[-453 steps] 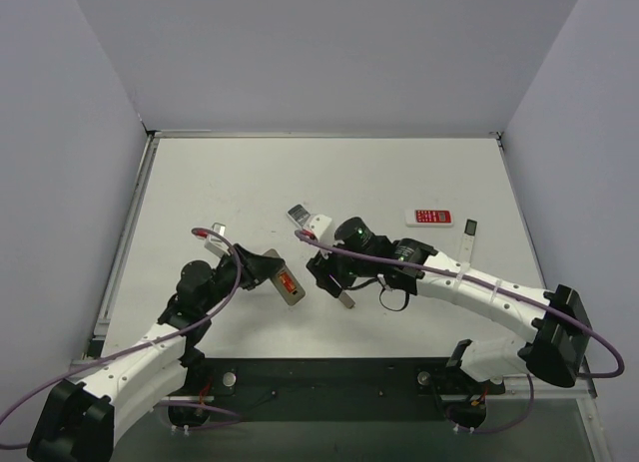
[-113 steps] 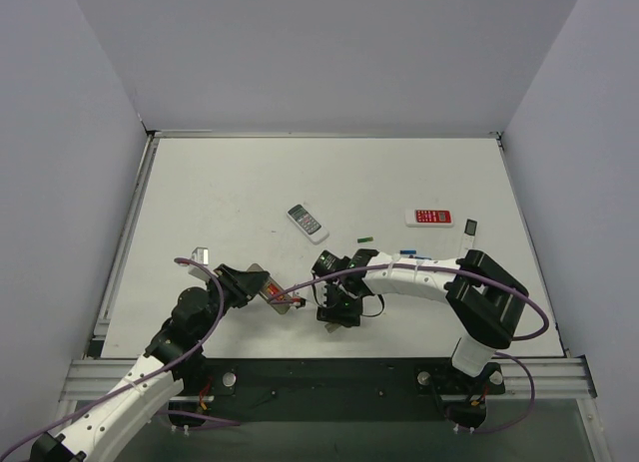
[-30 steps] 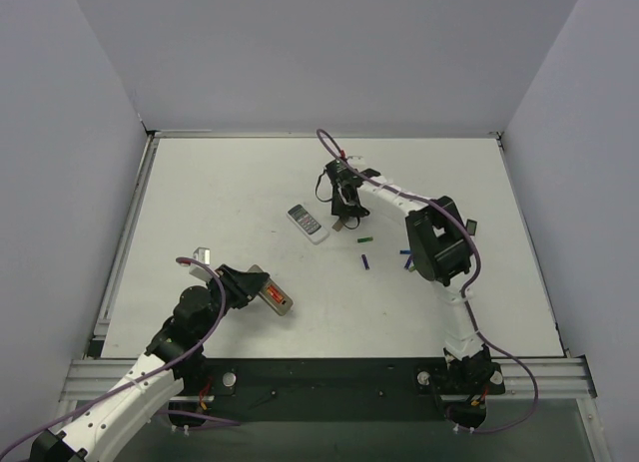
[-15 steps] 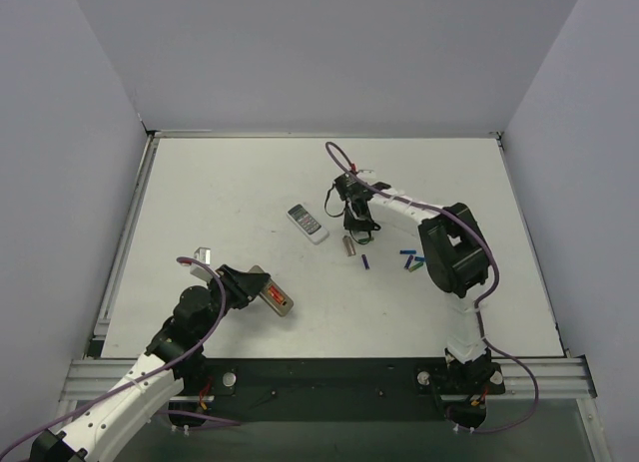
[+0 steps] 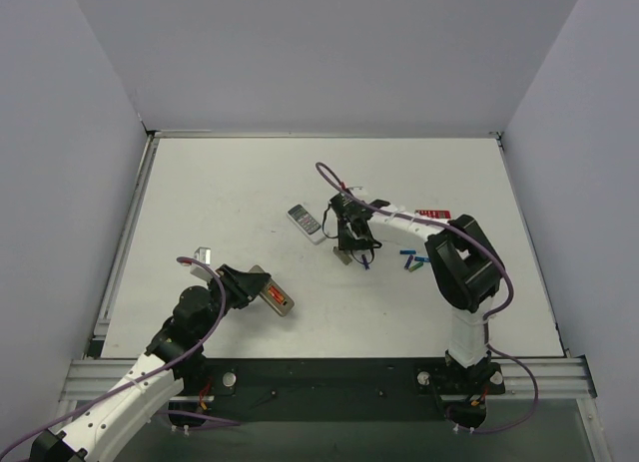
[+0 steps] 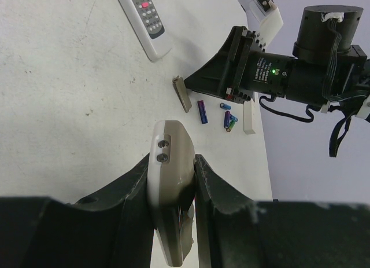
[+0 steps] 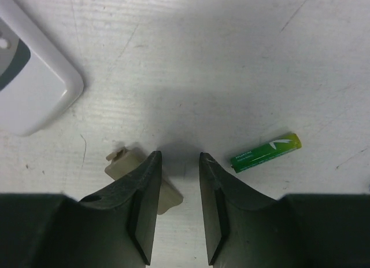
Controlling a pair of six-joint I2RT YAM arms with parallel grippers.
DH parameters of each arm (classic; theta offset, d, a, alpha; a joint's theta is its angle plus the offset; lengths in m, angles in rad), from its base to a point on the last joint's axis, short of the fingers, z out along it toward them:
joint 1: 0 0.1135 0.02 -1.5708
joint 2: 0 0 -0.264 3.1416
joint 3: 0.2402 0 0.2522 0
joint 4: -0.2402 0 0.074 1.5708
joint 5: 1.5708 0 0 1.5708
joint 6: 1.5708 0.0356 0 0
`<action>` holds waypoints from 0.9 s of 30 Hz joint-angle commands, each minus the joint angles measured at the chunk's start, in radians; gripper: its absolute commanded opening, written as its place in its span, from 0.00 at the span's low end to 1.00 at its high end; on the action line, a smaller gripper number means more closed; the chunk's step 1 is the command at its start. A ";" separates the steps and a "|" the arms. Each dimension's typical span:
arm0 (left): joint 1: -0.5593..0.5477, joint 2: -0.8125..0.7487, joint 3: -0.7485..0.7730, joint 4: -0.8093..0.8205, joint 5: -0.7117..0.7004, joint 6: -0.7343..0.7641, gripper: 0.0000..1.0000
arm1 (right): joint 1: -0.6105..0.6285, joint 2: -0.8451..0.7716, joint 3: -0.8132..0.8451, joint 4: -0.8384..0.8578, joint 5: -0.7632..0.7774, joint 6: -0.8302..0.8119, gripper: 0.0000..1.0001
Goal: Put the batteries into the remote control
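Note:
My left gripper (image 5: 262, 290) is shut on the remote control (image 5: 272, 296), holding it off the table with its tan-grey back (image 6: 173, 181) showing and a red battery (image 5: 277, 301) in its bay. Loose batteries lie mid-table: a blue one (image 5: 365, 263) and a group of three blue and one green. They also show in the left wrist view (image 6: 202, 112). My right gripper (image 7: 179, 158) is open and empty just above the table. A green battery (image 7: 266, 152) lies to its right and the tan cover plate (image 7: 124, 164) partly under its left finger.
A white remote with a dark display (image 5: 307, 223) lies just left of the right gripper (image 5: 349, 244); its corner shows in the right wrist view (image 7: 29, 88). A red flat remote (image 5: 432, 214) lies behind the right arm. A thin white piece (image 6: 249, 116) lies by the batteries.
My right gripper has moved from the far middle toward me and down, and now sits low over the cover plate lying on the table. The left arm and remote control have not moved.

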 commanded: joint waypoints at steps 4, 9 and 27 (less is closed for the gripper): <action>0.004 -0.007 0.023 0.074 0.018 -0.009 0.00 | 0.035 -0.058 -0.048 -0.062 -0.038 -0.093 0.29; 0.004 -0.013 0.022 0.066 0.019 -0.007 0.00 | 0.076 -0.076 -0.081 -0.085 -0.042 -0.140 0.29; 0.004 -0.060 0.026 0.014 0.009 -0.004 0.00 | 0.201 -0.016 -0.017 -0.102 -0.038 -0.143 0.29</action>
